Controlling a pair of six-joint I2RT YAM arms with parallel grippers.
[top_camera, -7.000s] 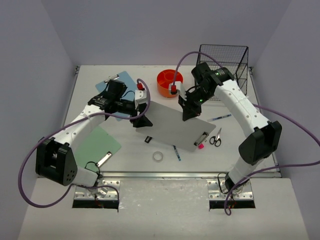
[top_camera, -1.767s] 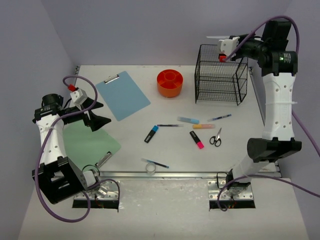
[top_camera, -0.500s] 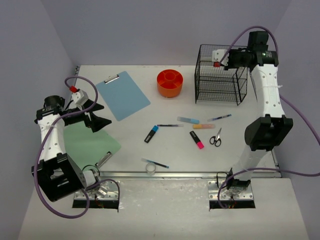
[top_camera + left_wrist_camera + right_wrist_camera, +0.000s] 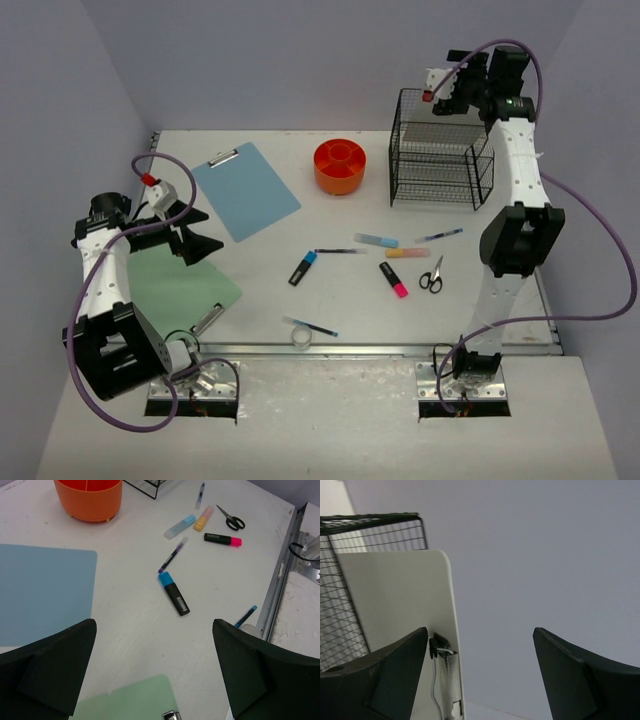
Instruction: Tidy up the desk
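— Step in hand?
— Looks like filing the white clipboard (image 4: 395,595) into the wire rack (image 4: 440,150) at the far right corner of the table (image 4: 260,250). As for the right tool (image 4: 479,632): released, jaws spread wide, nothing between them, with the clipboard close beside one finger against the mesh. Hard to tell how deep in the rack.
— And the left tool (image 4: 154,625)?
— Released too, empty, hovering over the table's left side near the green clipboard (image 4: 185,285) and blue clipboard (image 4: 245,190).
— Next move?
— Probably lifting clear of the rack without nudging the board, then going for the loose pens (image 4: 340,251), scissors (image 4: 431,275) and highlighters (image 4: 394,280) mid-table. Calls for a low, narrow pinch on thin, flat-lying things, likely bound for the orange tray (image 4: 340,165).
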